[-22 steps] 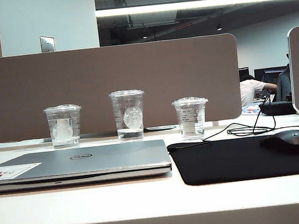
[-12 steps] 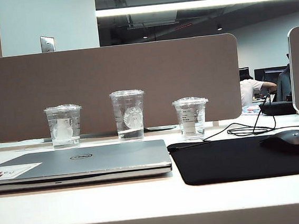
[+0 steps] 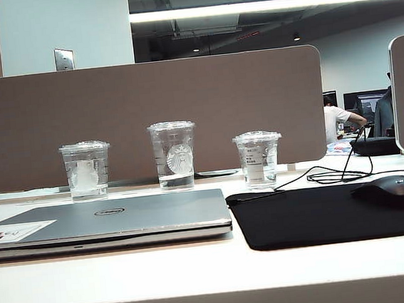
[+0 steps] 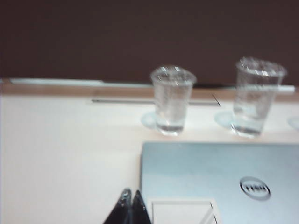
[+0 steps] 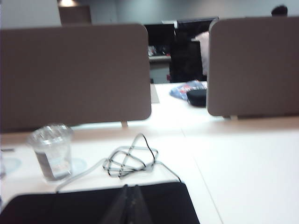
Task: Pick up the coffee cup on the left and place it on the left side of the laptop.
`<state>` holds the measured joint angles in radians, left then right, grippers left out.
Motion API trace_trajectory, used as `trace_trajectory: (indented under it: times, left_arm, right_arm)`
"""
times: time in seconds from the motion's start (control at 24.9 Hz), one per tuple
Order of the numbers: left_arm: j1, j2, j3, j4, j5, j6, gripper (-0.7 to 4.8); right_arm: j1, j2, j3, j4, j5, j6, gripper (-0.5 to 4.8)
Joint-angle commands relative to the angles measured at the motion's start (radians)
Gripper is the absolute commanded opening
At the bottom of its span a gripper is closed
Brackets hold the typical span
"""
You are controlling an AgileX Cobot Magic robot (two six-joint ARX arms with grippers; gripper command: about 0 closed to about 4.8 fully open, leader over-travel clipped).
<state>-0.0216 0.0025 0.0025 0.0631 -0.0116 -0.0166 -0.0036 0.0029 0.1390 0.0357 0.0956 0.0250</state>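
Exterior view: three clear lidded cups are lined up on the white worktop in front of a brown partition. The coffee cup, short and marked with a whitish logo patch, is set at the left end of the row, just behind the rear edge of the closed silver-grey Dell laptop, toward its left half and not touching it. A taller Starbucks cup is placed in the middle and a short cup with a white label sticker to its right, near the corner of a black mouse pad. A black mouse is laid on the pad, and its cable is coiled behind. Neither arm is seen in this view. In the left wrist view, the left tool is held low over the worktop beside the laptop's stickered corner, fingers pressed together, nothing between them, well short of the coffee cup. In the right wrist view, the right tool is poised above the mouse pad, its fingers likewise brought together and empty.
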Motion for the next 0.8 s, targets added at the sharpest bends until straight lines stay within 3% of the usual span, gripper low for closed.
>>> trace_trajectory:
  times: [0.04,0.2,0.52,0.8]
  left_arm:
    - [0.001,0.0,0.008,0.066,-0.008,-0.001,-0.05]
    - [0.0,0.0,0.022,0.075,-0.007,-0.042,-0.04]
    - [0.0,0.003,0.061,0.064,-0.008,-0.044,-0.05]
    - [0.0,0.137,0.149,0.042,-0.007,-0.044,-0.05]
  right_arm:
    - [0.0,0.021,0.055,0.01,-0.047,-0.002,-0.04]
    - [0.001,0.078,0.118,0.014,-0.106,-0.002,-0.04]
    - [0.001,0.249,0.224,0.052,-0.242,-0.002,-0.04]
    - [0.013,0.433,0.341,0.098,-0.363,-0.002,-0.04]
